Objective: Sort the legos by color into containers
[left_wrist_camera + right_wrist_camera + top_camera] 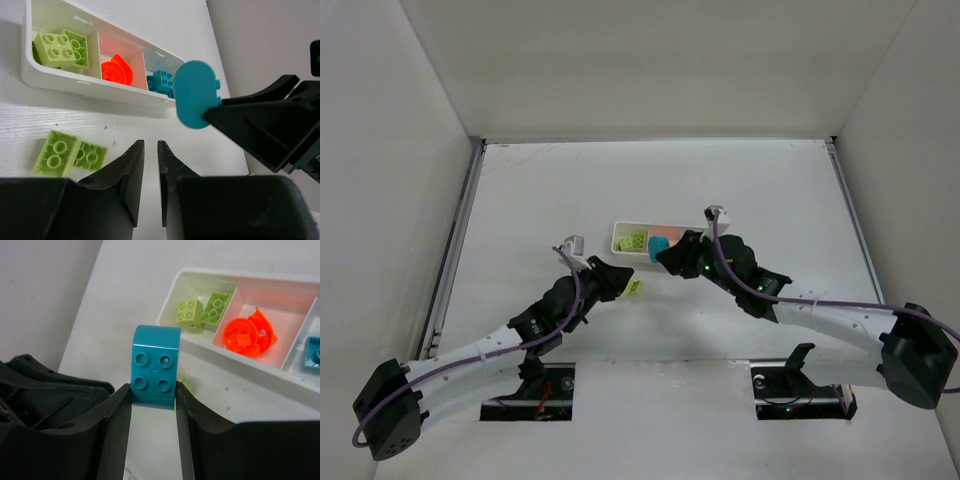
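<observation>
The white tray [60,85] has three compartments: yellow-green legos [60,47] at the left, an orange-red piece [117,72] in the middle, a cyan-blue lego [161,81] at the right. My right gripper [153,390] is shut on a rounded cyan-blue lego [155,365], which hangs just in front of the tray's near wall [240,365]. A yellow-green lego [70,154] lies on the table before the tray. My left gripper [151,147] is just left of it, shut and holding nothing.
High white walls enclose the table on three sides. In the top view both arms reach in toward the tray [625,232], and their grippers are close together near the loose yellow-green lego [634,288].
</observation>
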Tool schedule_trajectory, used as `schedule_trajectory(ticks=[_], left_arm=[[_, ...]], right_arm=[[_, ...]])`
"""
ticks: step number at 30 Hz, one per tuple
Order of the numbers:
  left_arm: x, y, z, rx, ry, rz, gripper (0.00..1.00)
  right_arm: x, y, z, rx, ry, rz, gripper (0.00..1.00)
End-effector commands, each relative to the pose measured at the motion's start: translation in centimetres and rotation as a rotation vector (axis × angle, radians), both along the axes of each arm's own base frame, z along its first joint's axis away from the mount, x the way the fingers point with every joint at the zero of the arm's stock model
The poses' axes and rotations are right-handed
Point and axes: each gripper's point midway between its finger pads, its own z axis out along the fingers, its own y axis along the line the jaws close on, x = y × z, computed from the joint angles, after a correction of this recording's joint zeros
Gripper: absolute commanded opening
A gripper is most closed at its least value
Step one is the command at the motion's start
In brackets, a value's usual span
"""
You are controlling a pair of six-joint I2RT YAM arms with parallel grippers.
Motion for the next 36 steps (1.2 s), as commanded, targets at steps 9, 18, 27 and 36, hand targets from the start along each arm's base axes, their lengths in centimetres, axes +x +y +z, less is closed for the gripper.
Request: schedule_trajectory(ticks=[9, 18, 27, 36], left_arm=[[0.3, 0.2, 1.1, -0.022, -0.037, 0.005, 0.14], [0.7, 1.8, -2.3, 0.130, 0.004, 0.050, 0.15], [1.0, 2.5, -3.9, 0.179, 0.022, 0.067, 0.18], [1.2, 3.2, -5.1, 0.217, 0.048, 0.079, 0.31]], right_arm=[[4.5, -6.2, -0.5, -0.039, -0.007, -0.217, 0.32], [8.2, -10.2, -4.5, -0.206, 0.030, -0.405, 0.33], [9.2, -9.0, -6.0, -0.250, 0.063, -0.387, 0.37], [8.6, -10.0, -2.3, -0.206, -0.023, -0.409, 0.65]])
